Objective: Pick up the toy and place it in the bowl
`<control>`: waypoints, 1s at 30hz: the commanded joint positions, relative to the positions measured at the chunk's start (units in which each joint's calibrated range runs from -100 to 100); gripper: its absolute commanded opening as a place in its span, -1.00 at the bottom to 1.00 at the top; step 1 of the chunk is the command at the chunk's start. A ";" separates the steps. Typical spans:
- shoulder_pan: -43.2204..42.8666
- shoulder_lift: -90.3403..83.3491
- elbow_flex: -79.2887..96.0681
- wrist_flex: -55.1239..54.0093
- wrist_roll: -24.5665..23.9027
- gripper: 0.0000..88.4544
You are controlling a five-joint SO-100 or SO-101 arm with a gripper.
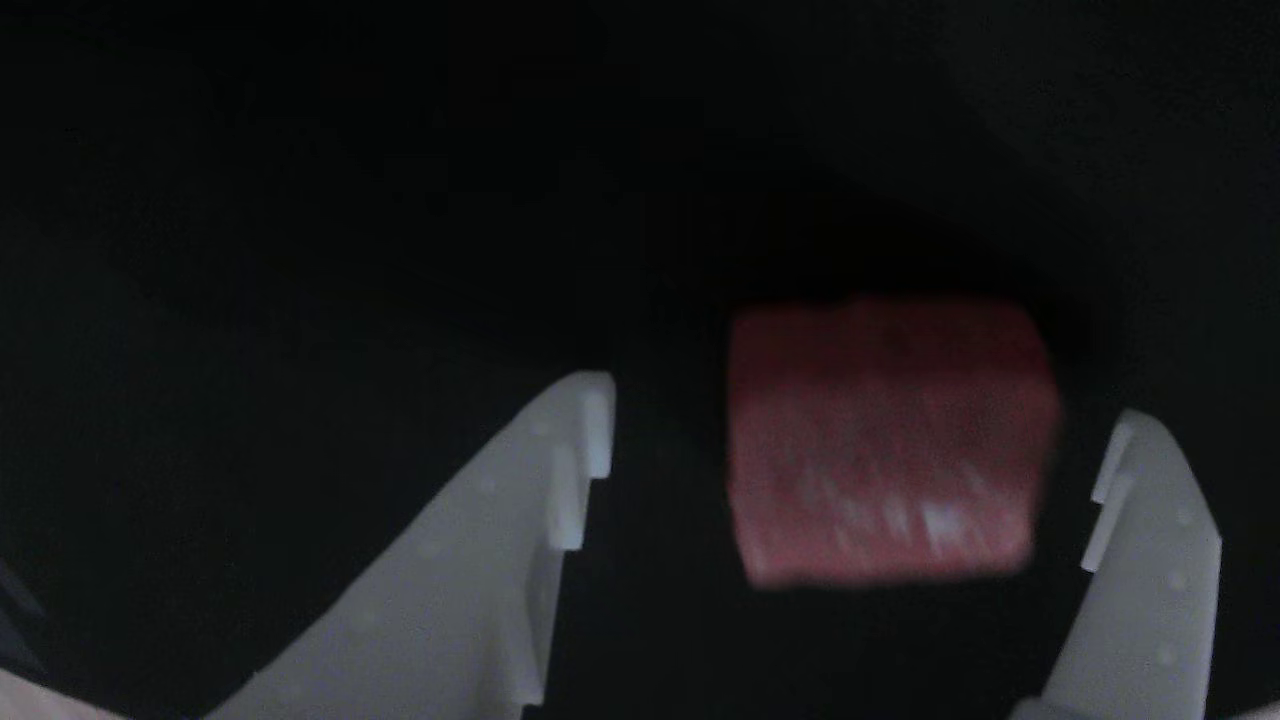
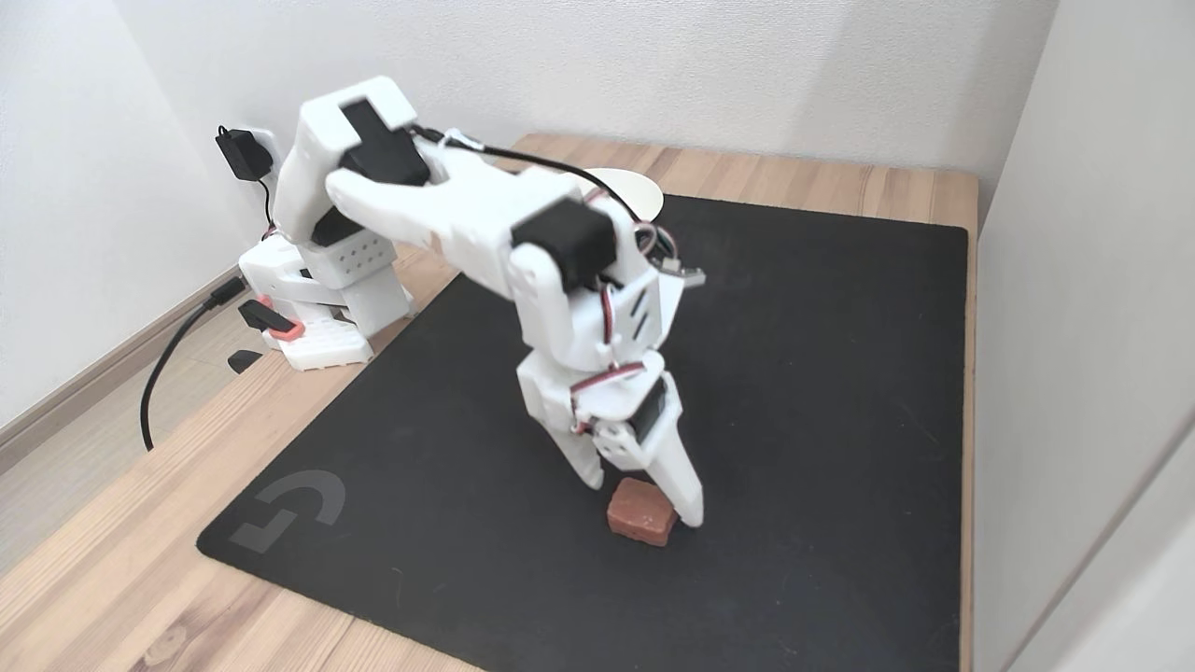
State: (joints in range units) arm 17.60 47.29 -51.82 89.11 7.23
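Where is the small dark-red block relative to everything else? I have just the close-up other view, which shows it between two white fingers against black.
Observer: The dark-red rectangular block lies on a black mat that covers a wooden table, toward the mat's near edge in the fixed view.
Operator: Is the pincer down at it?
Observer: Yes. The white pincer points downward, open, with one finger on each side of the block and its tips close to the mat.
Operator: And the bowl?
Observer: A white round bowl, mostly hidden by the white arm, sits at the mat's far edge.
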 commanded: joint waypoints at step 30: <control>0.42 2.27 -2.30 -2.74 -0.19 -0.95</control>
State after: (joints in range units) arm 17.52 50.04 -53.05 86.58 7.23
